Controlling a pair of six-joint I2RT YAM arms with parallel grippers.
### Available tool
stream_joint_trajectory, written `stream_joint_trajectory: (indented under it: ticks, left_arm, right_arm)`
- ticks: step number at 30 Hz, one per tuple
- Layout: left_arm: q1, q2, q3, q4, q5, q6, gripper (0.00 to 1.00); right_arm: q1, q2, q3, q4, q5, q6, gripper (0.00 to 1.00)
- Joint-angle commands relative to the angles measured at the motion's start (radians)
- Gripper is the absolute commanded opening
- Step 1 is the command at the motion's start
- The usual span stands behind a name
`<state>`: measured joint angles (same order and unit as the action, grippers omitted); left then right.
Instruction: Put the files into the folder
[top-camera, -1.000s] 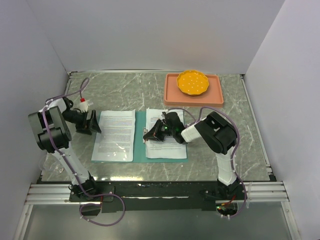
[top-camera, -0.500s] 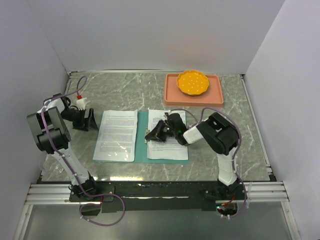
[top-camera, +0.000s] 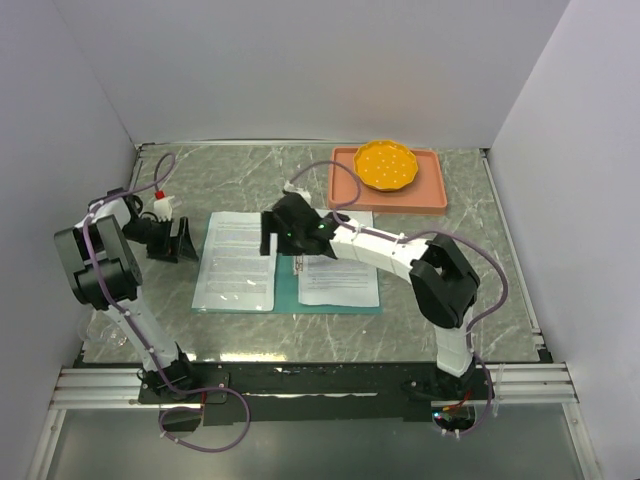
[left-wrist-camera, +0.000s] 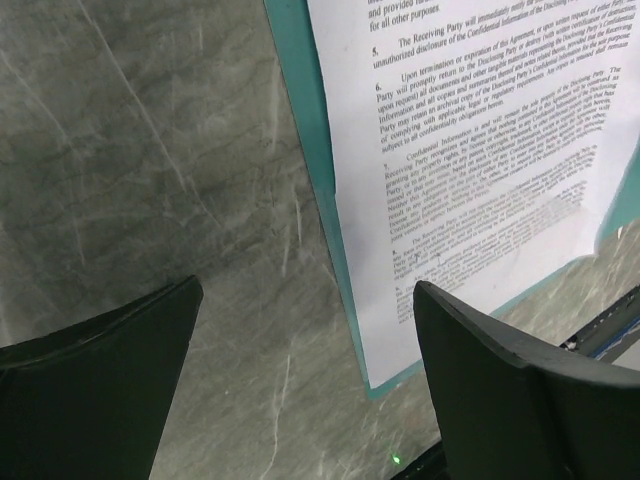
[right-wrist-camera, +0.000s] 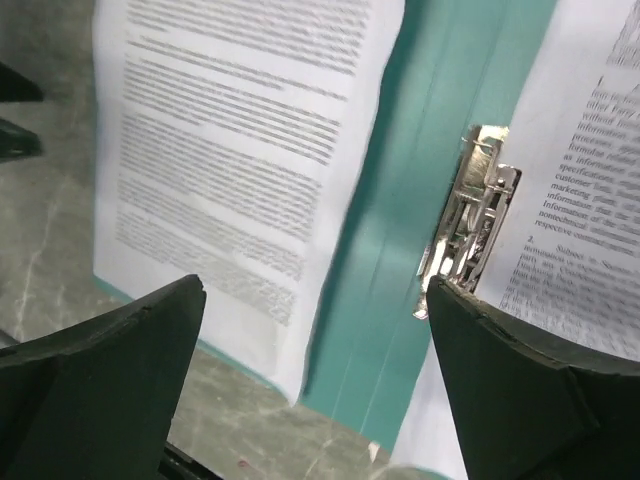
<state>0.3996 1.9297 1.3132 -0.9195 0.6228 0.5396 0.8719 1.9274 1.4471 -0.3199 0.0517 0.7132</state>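
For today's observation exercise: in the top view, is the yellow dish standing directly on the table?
No, the yellow dish rests inside the salmon-pink tray.

Bright, even overhead light fills the top view, laying only soft, faint shadows beside the two black-and-white robot arms (top-camera: 440, 280) on the grey marbled surface (top-camera: 300, 180), while both wrist views are dimmer, the white printed paper sheets (right-wrist-camera: 240, 150) blurred in the right one and crisp in the left.

Spread end effector (right-wrist-camera: 315, 288) hangs over folder (right-wrist-camera: 455, 110), clip (right-wrist-camera: 468, 225), files (right-wrist-camera: 230, 140)
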Motion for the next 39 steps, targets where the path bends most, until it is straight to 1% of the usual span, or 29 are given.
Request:
stream_joint_trajectory:
  ticks: [1, 2, 3, 4, 5, 6, 8, 9, 10, 11, 12, 13, 14, 17, 19, 25, 30, 39]
  left_arm:
    - [0.022, -0.035, -0.023, -0.015, -0.008, 0.036, 0.96]
    - [0.024, -0.038, -0.026, -0.015, -0.008, 0.04, 0.96]
    - [0.03, -0.044, -0.029, -0.015, -0.005, 0.039, 0.96]
    - [0.031, -0.047, -0.031, -0.015, 0.002, 0.04, 0.96]
    - [0.033, -0.049, -0.032, -0.015, 0.002, 0.042, 0.96]
    - [0.036, -0.057, -0.037, -0.016, 0.002, 0.043, 0.96]
    - [0.038, -0.067, -0.049, -0.016, 0.003, 0.052, 0.96]
    - [0.038, -0.075, -0.052, -0.015, 0.002, 0.053, 0.96]
    - [0.039, -0.077, -0.054, -0.013, 0.002, 0.054, 0.96]
    - [0.039, -0.075, -0.054, -0.015, 0.002, 0.053, 0.96]
    - [0.041, -0.074, -0.051, -0.016, 0.005, 0.053, 0.96]
    - [0.038, -0.072, -0.048, -0.019, 0.008, 0.051, 0.96]
    - [0.039, -0.074, -0.048, -0.019, 0.012, 0.051, 0.96]
    - [0.041, -0.084, -0.052, -0.018, 0.009, 0.051, 0.96]
    - [0.039, -0.09, -0.054, -0.013, 0.005, 0.054, 0.96]
    - [0.039, -0.084, -0.058, -0.012, 0.005, 0.048, 0.96]
    - [0.039, -0.095, -0.058, -0.015, -0.003, 0.054, 0.96]
    - [0.041, -0.101, -0.06, -0.022, -0.017, 0.063, 0.96]
  right_arm:
    - [0.038, -0.051, 0.122, -0.223, 0.156, -0.008, 1.0]
    - [-0.011, -0.039, 0.112, -0.176, -0.041, 0.015, 1.0]
    - [-0.033, -0.027, 0.078, -0.125, -0.147, -0.001, 1.0]
    - [-0.053, -0.015, 0.056, -0.082, -0.206, -0.006, 1.0]
    - [-0.056, -0.019, 0.032, -0.053, -0.207, -0.004, 1.0]
    - [-0.056, -0.018, 0.032, -0.086, -0.135, -0.009, 0.96]
    - [-0.053, 0.037, 0.105, -0.198, -0.054, -0.033, 0.87]
    - [-0.045, 0.066, 0.213, -0.344, 0.068, -0.038, 0.8]
    - [-0.04, 0.128, 0.272, -0.405, 0.117, -0.043, 0.57]
    - [-0.036, 0.16, 0.385, -0.469, 0.153, -0.041, 0.49]
    - [-0.031, 0.192, 0.438, -0.561, 0.195, -0.032, 0.48]
    - [-0.027, 0.241, 0.475, -0.583, 0.197, -0.037, 0.54]
    - [-0.025, 0.258, 0.521, -0.597, 0.194, -0.034, 0.56]
    - [-0.021, 0.304, 0.562, -0.614, 0.175, -0.014, 0.54]
    - [-0.021, 0.338, 0.588, -0.669, 0.194, 0.02, 0.55]
    - [-0.022, 0.337, 0.512, -0.64, 0.189, 0.061, 0.56]
    - [-0.025, 0.395, 0.549, -0.668, 0.194, 0.065, 0.56]
    - [-0.039, 0.406, 0.526, -0.63, 0.185, 0.066, 0.54]
